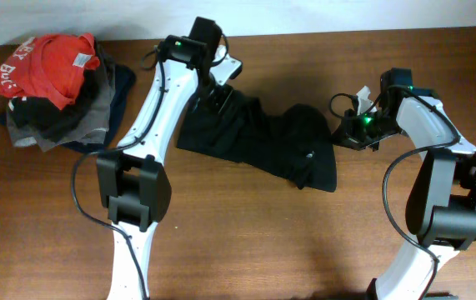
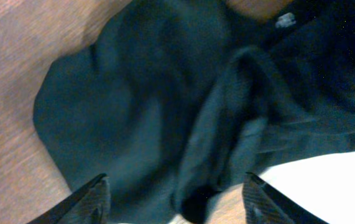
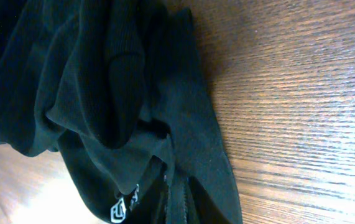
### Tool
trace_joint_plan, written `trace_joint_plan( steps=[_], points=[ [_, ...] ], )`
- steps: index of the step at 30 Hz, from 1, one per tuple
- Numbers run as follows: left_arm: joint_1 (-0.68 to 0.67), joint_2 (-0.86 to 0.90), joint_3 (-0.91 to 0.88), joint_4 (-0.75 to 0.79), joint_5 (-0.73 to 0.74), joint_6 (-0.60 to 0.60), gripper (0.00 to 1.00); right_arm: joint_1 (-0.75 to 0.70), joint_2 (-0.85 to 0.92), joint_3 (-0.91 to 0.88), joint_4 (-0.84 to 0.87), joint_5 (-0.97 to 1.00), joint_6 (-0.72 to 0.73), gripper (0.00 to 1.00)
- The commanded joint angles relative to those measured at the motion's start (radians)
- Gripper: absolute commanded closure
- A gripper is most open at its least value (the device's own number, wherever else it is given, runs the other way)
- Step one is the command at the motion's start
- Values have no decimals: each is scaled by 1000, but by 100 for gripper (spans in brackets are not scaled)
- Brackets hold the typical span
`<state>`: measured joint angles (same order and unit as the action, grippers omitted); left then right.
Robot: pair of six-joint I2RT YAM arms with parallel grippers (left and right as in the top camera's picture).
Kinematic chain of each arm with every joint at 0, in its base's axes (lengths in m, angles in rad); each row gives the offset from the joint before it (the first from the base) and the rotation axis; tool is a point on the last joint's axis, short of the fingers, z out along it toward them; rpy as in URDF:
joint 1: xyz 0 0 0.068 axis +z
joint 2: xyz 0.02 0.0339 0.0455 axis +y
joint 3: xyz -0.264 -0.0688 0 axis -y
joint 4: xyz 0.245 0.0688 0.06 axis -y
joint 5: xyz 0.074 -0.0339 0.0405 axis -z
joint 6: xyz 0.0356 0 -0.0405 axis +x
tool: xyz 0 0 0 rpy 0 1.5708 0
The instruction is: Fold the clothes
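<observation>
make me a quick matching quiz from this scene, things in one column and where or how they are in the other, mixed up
Column one:
1 black shirt
2 red shirt
3 left fingers

Column two:
a spread wide apart
b crumpled, in the middle
c on top of the clothes pile at the far left

Pairs: 1-b, 2-c, 3-a
</observation>
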<state>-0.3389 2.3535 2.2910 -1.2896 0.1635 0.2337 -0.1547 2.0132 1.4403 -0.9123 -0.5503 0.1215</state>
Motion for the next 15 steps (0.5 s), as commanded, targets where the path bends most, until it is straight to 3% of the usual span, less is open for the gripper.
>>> trace_joint_plan(
  steps=[1,7,13,15],
  points=[
    [2,30,-58,24,-55,-2,37,2,-12,18,-2,12,-21,85],
    [-3,83,-72,32,-105,-22,49,2,-12,18,0,33,-21,84],
    [-27,87,-69,32,-94,-39,75,2,-12,19,0,61,-21,83],
    [-39,87,-69,27,-67,-39,77,2,-11,19,2,65,-21,83]
  ],
)
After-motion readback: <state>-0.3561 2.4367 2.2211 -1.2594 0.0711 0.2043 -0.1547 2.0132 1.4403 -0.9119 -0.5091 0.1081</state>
